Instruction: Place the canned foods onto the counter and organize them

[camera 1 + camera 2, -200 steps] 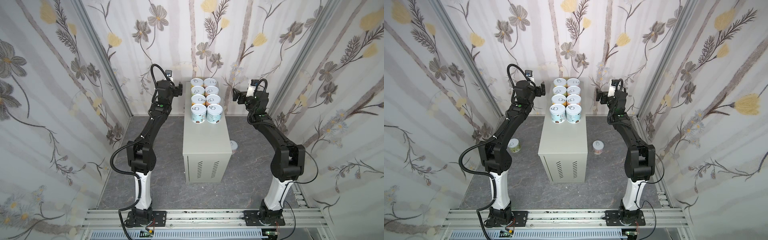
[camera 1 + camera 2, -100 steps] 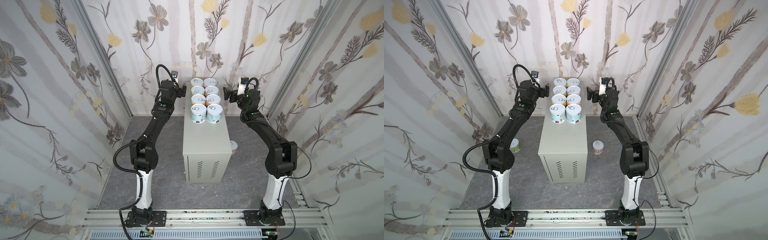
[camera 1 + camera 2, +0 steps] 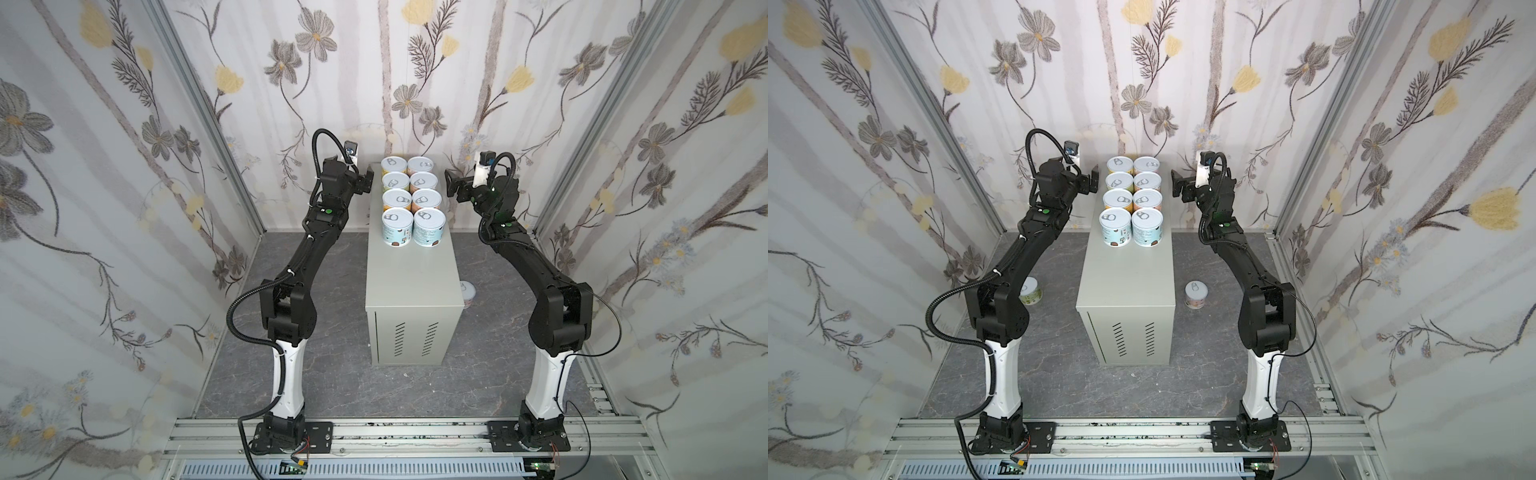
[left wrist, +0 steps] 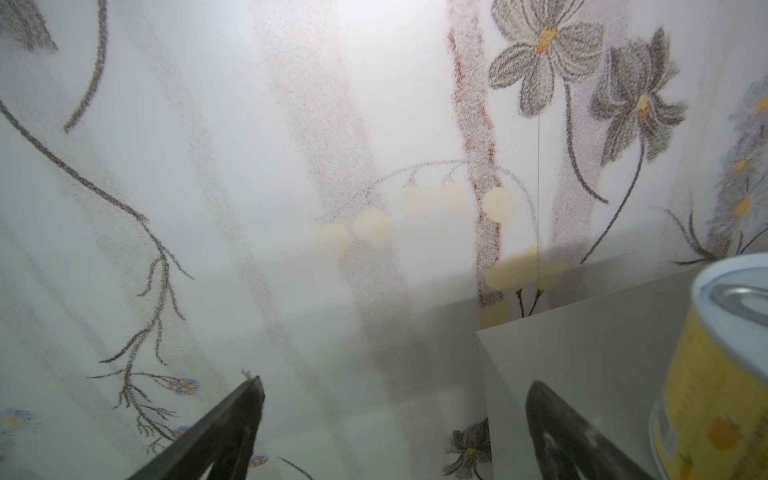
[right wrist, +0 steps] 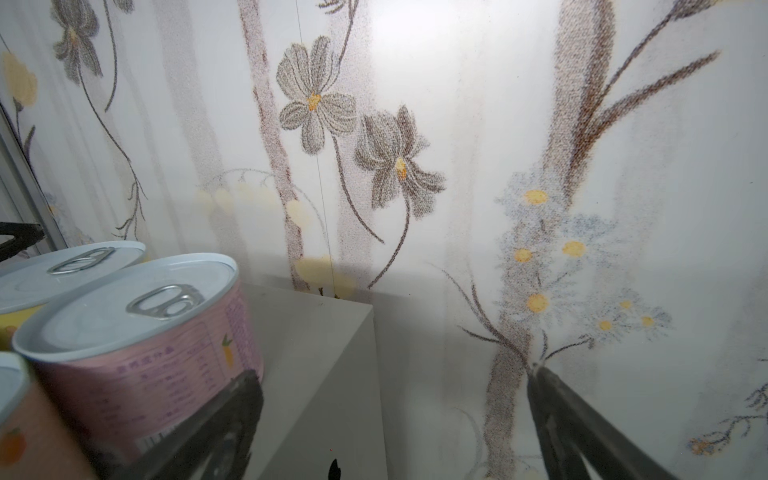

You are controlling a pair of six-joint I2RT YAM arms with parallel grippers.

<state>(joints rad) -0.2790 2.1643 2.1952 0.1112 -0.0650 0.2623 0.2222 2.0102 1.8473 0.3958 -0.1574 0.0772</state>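
Several canned foods point(image 3: 411, 199) point(image 3: 1133, 199) stand upright in two columns at the far end of the grey-beige counter point(image 3: 413, 286) point(image 3: 1125, 282). One more can point(image 3: 1197, 294) point(image 3: 468, 293) stands on the floor right of the counter. Another can point(image 3: 1031, 291) shows on the floor behind the left arm. My left gripper point(image 3: 368, 183) point(image 4: 392, 386) hangs open beside the far left cans, next to a yellow can point(image 4: 723, 374). My right gripper point(image 3: 449, 187) point(image 5: 390, 378) hangs open beside the far right cans, one finger near a pink can point(image 5: 137, 345). Neither holds anything.
Flowered walls close in the back and both sides, with the back wall point(image 4: 374, 166) just behind the counter. The dark marbled floor point(image 3: 332, 374) surrounds the counter. The near half of the counter top point(image 3: 1125, 270) is bare. Aluminium rails point(image 3: 382, 432) carry both arm bases at the front.
Both grippers have moved inward toward the far cans, the right one farther than the left. Both stay open, and no can has moved.
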